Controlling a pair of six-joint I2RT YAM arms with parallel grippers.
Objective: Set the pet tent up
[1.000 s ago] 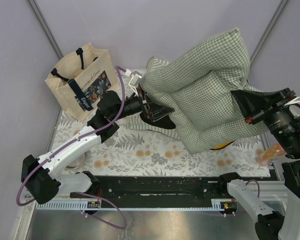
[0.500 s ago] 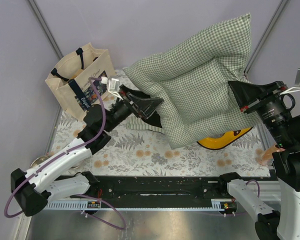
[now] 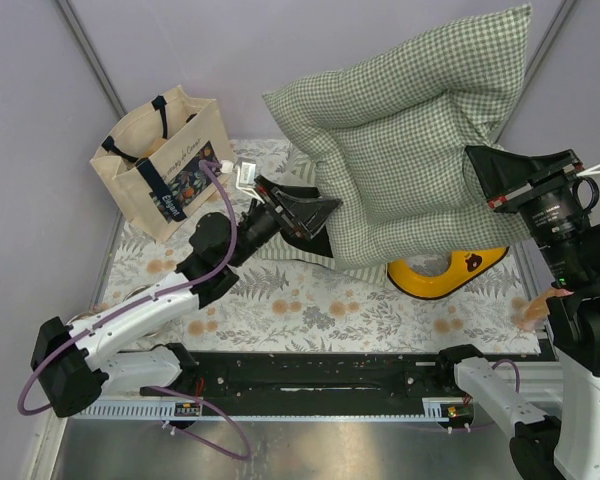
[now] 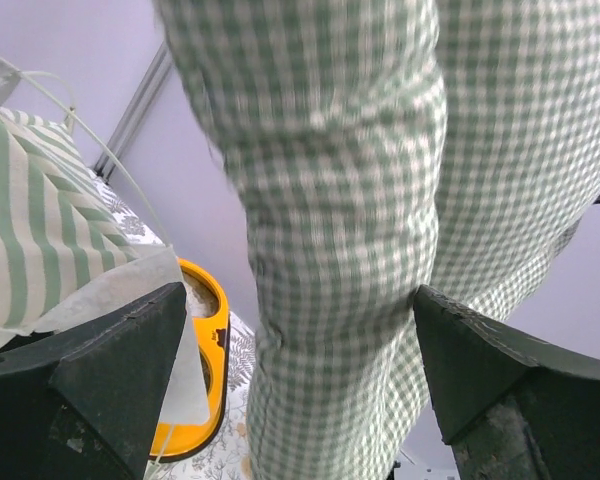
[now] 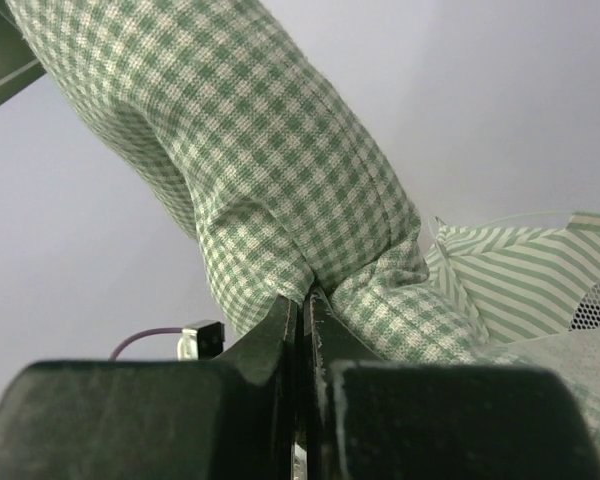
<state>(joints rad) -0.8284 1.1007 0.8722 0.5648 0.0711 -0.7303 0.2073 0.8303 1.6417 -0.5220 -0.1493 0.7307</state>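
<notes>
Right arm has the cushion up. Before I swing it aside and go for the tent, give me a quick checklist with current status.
1. Right gripper hold on the checked cushion: shut on a fold, ok.
2. Left gripper free to work: open, with the cushion hanging between its jaws, ok.
3. Cushion clear of the pet tent: no view shows the gap under its lower edge, cannot tell.
4. Tent layout readable from above: mostly covered by the cushion, not ok.
5. Straight-down set-down spot: the yellow object lies partly under the cushion, not ok.
</notes>
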